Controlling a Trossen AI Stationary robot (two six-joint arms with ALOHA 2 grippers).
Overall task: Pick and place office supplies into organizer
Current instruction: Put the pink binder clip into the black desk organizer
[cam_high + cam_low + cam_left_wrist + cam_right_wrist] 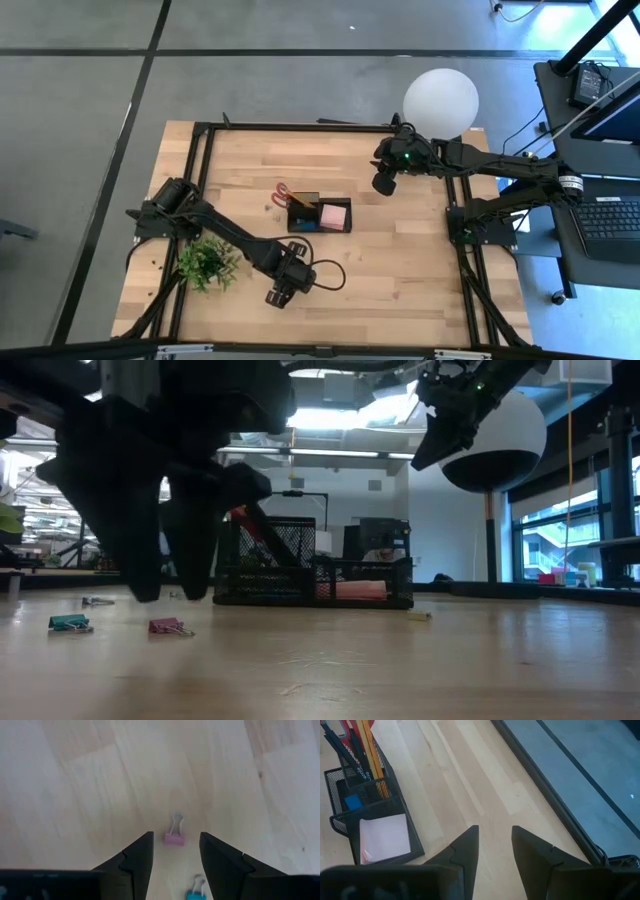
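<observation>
High view first: my pale wooden plank bench [400,260] fills the middle, framed by black rails. At its far right edge stands a white globe lamp [441,99]. My right arm hangs raised just in front of that globe, and its pincer [495,837] has its fingers apart with nothing between them, only bare bench below. My left arm reaches across the near left part of the bench, past a small green potted plant [208,264].

Near the bench's centre sits the black wire-mesh organizer [318,215]. Red-handled scissors [291,195] stand in its taller compartment, along with yellow pencils [369,747] and dark pens [335,742]. A pink sticky-note pad [334,214] lies in the low tray part, and a small blue eraser [352,802] rests in a narrow compartment beside it.

My left pincer [176,851] hovers low over the bench, fingers apart and empty. A small pink binder clip [175,835] lies on the wood just ahead of the fingertips, between their lines. A teal binder clip [196,891] lies nearby, closer to one finger.
</observation>
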